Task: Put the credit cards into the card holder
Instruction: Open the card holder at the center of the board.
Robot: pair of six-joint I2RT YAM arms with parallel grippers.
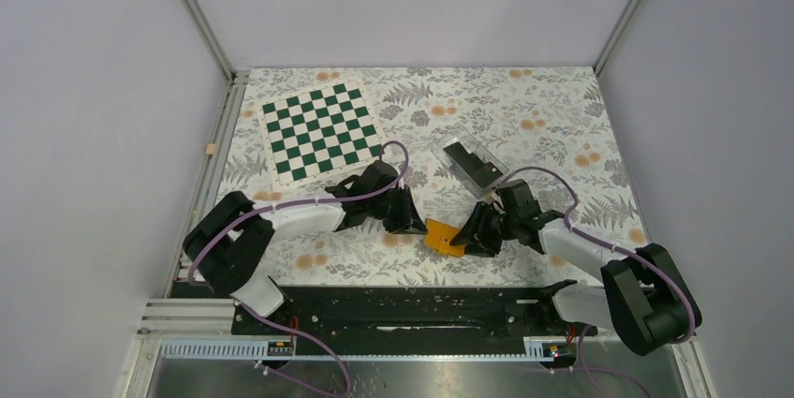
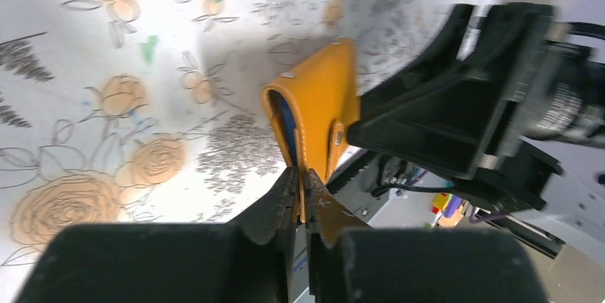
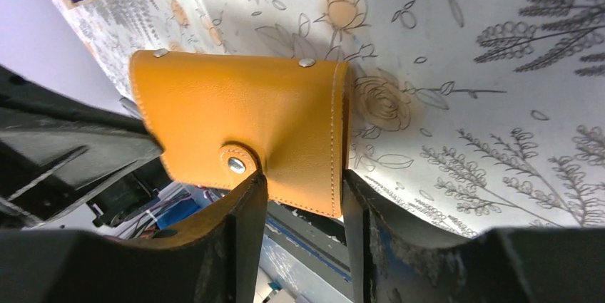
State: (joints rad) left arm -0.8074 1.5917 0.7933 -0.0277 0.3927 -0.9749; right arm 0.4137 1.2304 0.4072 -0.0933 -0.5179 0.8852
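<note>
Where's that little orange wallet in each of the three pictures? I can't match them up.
Top external: orange wallet low centre, between left gripper and right gripper.
Left wrist: centre, its edge pinched in the left gripper's fingers.
Right wrist: centre-left, broadside, snap button facing the camera.
Shared landmark: the floral table cover behind it everywhere.

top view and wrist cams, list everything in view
card holder: 1, orange, front centre
credit cards: count unclear, black, inside clear box
clear box: 1, transparent, just right of centre
chessboard: 1, green and white, far left
tablecloth: 1, floral, whole work surface
small block: 1, beige, off the tablecloth's left edge
left fingers: 2, black, shut on card holder's edge
right fingers: 2, black, either side of card holder
</note>
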